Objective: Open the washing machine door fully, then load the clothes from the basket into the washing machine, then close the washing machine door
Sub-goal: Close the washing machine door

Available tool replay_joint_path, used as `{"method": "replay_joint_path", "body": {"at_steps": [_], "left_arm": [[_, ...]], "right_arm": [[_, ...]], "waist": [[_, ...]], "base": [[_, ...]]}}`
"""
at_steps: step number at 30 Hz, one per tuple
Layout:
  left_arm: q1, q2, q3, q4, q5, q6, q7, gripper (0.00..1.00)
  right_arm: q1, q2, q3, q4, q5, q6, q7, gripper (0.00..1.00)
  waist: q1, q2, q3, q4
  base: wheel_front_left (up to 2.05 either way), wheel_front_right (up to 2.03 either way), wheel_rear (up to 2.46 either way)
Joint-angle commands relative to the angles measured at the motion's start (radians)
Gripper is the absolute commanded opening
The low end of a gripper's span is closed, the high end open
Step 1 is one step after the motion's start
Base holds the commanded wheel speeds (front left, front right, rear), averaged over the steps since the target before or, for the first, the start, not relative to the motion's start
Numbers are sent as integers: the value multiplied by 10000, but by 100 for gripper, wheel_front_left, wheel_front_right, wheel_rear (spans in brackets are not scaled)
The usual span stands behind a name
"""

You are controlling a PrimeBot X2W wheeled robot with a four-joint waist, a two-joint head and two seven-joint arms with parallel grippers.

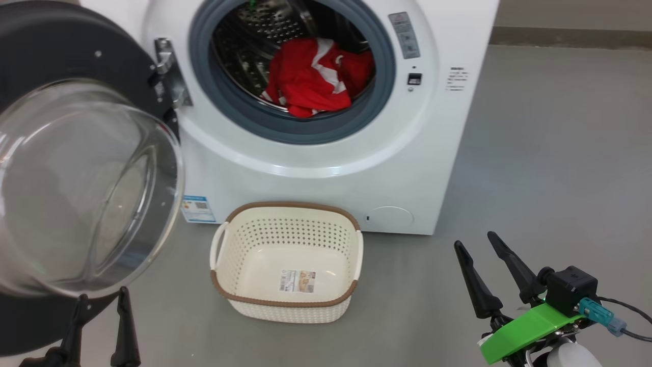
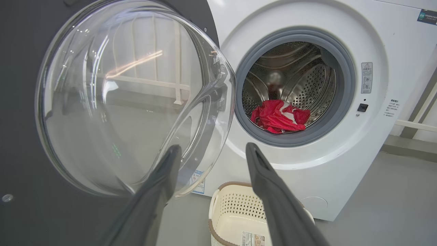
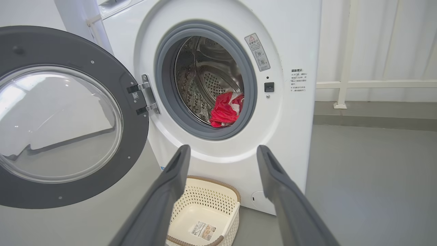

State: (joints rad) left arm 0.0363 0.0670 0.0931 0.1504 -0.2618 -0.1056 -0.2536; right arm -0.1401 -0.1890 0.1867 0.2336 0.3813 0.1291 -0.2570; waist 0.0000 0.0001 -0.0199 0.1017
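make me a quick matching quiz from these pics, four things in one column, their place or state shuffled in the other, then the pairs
Things
1. door
2. clothes
3. basket
4. right gripper

Place or state
a. empty, on the floor
b. jaws apart, holding nothing
c. lying in the drum
d. swung wide open

Pairs: 1-d, 2-c, 3-a, 4-b
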Motion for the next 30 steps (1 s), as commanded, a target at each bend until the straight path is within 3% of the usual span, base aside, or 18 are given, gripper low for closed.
{"method": "replay_joint_path", "body": {"at_steps": [1, 30], "left_arm": [[-225, 112, 362, -223, 198, 114, -82, 100], [-272, 14, 405, -61, 335, 399, -82, 100]], "right_arm": [[-24, -34, 240, -220, 87, 16, -48, 100], [0, 188, 396, -125, 167, 16, -48, 100]], "waist": [[0, -1, -14, 428], [0, -1, -158, 3221]], "base": [[0, 0, 0], [0, 0, 0]]}}
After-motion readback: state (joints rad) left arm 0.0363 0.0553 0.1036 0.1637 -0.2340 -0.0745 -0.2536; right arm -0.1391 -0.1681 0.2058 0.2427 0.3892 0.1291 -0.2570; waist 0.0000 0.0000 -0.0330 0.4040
